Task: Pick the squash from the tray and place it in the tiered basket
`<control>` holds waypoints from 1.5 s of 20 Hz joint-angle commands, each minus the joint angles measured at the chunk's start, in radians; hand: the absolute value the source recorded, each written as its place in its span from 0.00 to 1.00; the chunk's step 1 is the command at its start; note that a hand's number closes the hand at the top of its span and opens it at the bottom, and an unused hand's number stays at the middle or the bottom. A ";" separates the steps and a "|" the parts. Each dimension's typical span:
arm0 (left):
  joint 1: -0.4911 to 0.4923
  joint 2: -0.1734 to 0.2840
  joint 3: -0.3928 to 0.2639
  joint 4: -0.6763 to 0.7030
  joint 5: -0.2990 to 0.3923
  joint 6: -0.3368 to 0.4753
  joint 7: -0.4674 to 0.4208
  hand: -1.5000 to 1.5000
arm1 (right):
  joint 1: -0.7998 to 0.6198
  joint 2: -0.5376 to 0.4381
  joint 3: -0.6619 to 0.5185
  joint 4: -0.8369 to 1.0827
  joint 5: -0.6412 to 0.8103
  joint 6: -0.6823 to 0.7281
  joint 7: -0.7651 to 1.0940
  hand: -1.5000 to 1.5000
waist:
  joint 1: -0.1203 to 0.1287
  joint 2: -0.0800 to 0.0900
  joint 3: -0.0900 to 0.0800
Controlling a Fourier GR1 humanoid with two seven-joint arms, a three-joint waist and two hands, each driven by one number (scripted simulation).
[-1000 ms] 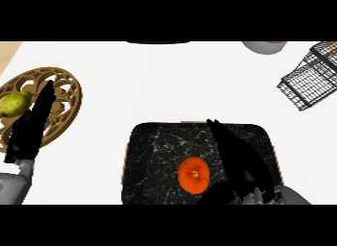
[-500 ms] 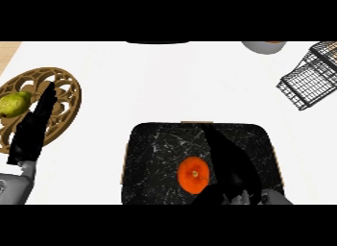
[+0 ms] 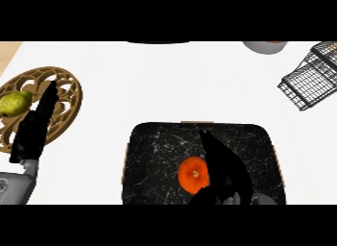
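Right hand beside the squash on the tray

Fingers of the black right hand [image 3: 224,166] are stretching straight up the picture, apart from the thumb and holding nothing, and they are lying just beside the right edge of the round orange squash [image 3: 193,175]; whether they are touching it cannot be told. Squash and hand are both sitting over the black marbled square tray [image 3: 157,149], with the squash in its lower middle part. The tray is resting on the white surface [image 3: 171,81].

Well apart, at the far right, the black wire tiered basket [image 3: 316,77] is standing tilted in view. A grey round bowl [image 3: 264,46] is showing at the top edge, left of the basket.

At the left, the black left hand [image 3: 35,129] is resting with straight fingers pointing up, lying over the round brown openwork wooden plate [image 3: 65,91]. A yellow-green pear-like fruit [image 3: 13,103] is sitting on that plate, just left of the fingers.
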 commanded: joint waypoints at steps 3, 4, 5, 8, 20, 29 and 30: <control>-0.024 0.011 0.042 0.021 0.018 -0.048 0.005 0.50 | -0.011 0.082 -0.013 0.102 0.041 0.033 0.133 0.00 | 0.004 0.002 0.000; 0.008 -0.035 -0.005 0.001 -0.041 0.012 -0.005 0.50 | 0.014 0.075 -0.019 0.058 0.031 0.053 0.153 0.00 | 0.001 0.001 0.000; 0.011 -0.016 0.023 0.031 -0.011 -0.031 -0.049 0.50 | 0.005 0.092 -0.031 0.114 0.033 0.047 0.118 0.00 | 0.004 0.003 0.000; 0.021 0.003 0.028 -0.066 -0.015 -0.027 0.046 0.50 | 0.014 0.124 -0.035 0.137 0.048 0.037 0.107 0.00 | 0.009 0.000 0.001; 0.015 -0.076 0.005 -0.016 -0.081 0.005 0.019 0.50 | -0.019 0.149 0.033 0.209 0.067 0.192 0.001 1.00 | 0.005 0.002 0.000; 0.035 -0.028 0.082 -0.029 -0.066 -0.080 -0.002 0.50 | 0.037 0.190 -0.014 0.066 0.044 0.066 0.073 1.00 | 0.000 0.001 0.001; 0.009 -0.060 0.082 0.061 -0.068 -0.074 -0.051 0.50 | -0.032 0.190 -0.012 0.080 0.033 0.025 0.103 1.00 | -0.001 0.003 0.000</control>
